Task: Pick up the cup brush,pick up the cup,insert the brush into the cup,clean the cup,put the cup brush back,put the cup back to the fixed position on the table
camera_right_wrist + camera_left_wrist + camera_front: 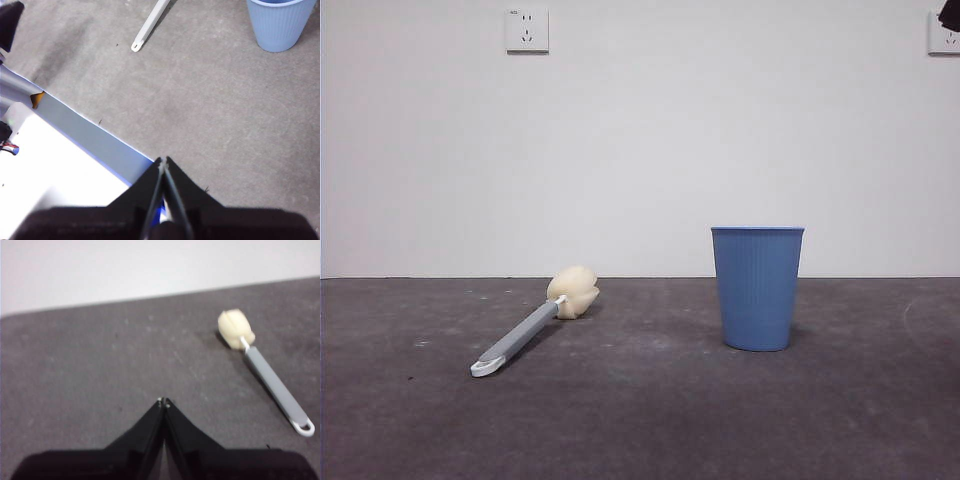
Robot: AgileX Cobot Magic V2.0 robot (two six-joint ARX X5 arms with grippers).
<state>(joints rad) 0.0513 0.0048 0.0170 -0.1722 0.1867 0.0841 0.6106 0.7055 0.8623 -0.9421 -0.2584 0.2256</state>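
Note:
The cup brush lies flat on the table left of centre, its cream sponge head toward the wall and its white tip toward me. It also shows in the left wrist view, and its tip end in the right wrist view. The blue ribbed cup stands upright right of centre; the right wrist view shows it too. My left gripper is shut and empty, well away from the brush. My right gripper is shut and empty above the table's near edge, far from the cup.
A white wall with two sockets stands behind the table. A black arm tip shows at the top right corner. In the right wrist view the table's near edge runs across, with pale floor beyond it.

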